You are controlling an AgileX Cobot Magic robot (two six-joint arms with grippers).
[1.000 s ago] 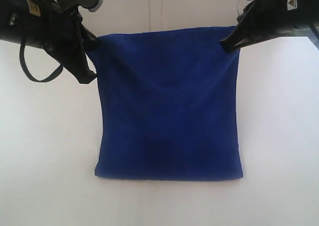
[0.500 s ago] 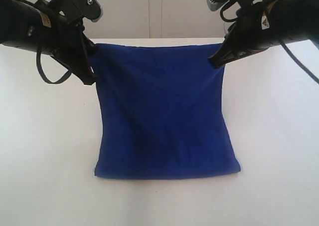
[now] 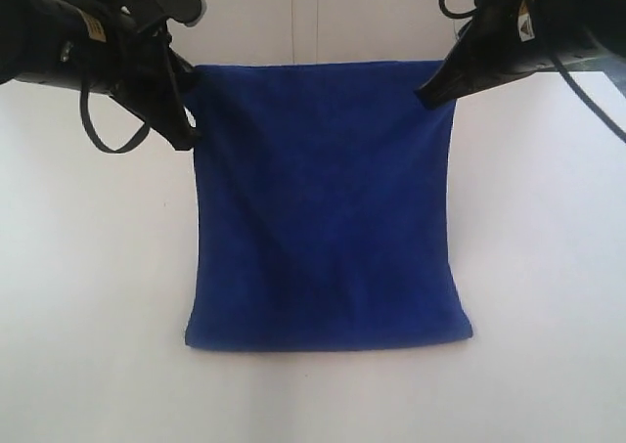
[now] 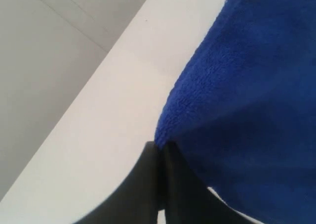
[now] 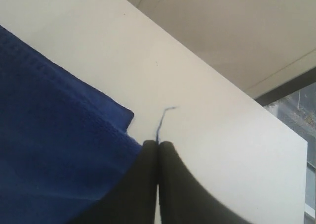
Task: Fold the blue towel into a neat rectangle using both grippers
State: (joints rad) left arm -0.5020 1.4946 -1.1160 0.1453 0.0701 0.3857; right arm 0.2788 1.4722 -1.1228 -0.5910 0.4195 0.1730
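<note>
— Where do we find the cloth?

— We see the blue towel point(image 3: 323, 208) in the middle of the white table point(image 3: 88, 296), spread as one broad sheet between the two arms. Its lower edge lies on the tabletop on the side nearer the exterior camera. Its upper edge is lifted off the surface and drawn almost straight from corner to corner. Faint creases run down across it from the upper left corner, and the lower corners flare out a little.

— And what do we make of the corners?

— We find the left gripper point(image 3: 186, 110) at the upper left corner, jaws pressed together on the cloth. From its wrist camera we see the two black tips meeting with the towel's edge pinched between them. The right gripper point(image 3: 430, 93) sits at the upper right corner, jaws likewise together and clamped on that corner. Its wrist camera shows us a frayed blue thread point(image 5: 163, 117) poking out just past the tips.

— Anything around them?

— We note a black cable point(image 3: 98, 135) looping under the left arm. Behind the table we see a pale wall point(image 3: 245, 18) with a vertical seam.
</note>
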